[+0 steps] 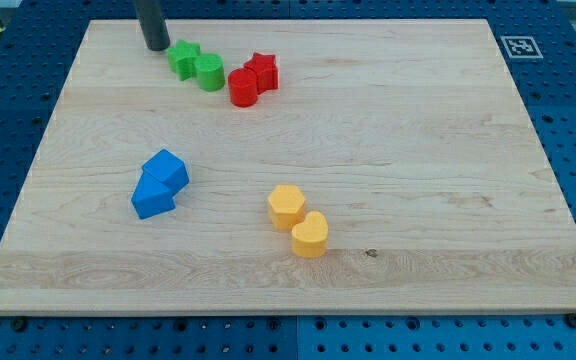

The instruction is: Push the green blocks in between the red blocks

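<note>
Resting on the wooden board point(388, 150) near its top-left corner, my tip point(156, 46) is seen at the end of the dark rod; no jaws are fitted, so nothing is gripped or held, and the tip is seen just beside the green star-shaped block point(182, 59), on its upper-left side, with contact not resolvable from this view. The green cylinder block point(209, 72) is placed touching that star block on its lower-right side. Further toward the view's right, the red cylinder block point(243, 87) is found just beside the green cylinder, a thin gap or contact not being distinguishable. The red star-shaped block point(263, 70) is pressed against the red cylinder on its upper-right side. Both greens are thus located left of the red pair, not between them. Two blue blocks point(158, 184) are clustered together at mid-left, their shapes hard to make out. Two yellow blocks point(298, 220) are set touching each other below centre, shapes roughly rounded. The upper part of the rod is cut off by the view's top edge. A printed marker tag point(518, 45) is seen off the board's top-right corner.
</note>
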Motion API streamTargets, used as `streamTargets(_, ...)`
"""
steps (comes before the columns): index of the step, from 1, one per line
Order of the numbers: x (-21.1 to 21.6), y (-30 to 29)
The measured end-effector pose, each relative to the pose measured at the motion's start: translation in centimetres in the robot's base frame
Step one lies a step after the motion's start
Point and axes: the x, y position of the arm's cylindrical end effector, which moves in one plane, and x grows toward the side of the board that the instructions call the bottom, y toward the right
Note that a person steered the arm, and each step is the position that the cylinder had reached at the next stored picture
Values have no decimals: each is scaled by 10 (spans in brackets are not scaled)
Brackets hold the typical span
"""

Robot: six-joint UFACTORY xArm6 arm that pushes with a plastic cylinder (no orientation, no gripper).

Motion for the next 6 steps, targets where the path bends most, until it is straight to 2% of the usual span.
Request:
streamTargets(2, 27, 16)
streamTargets(6, 89, 95)
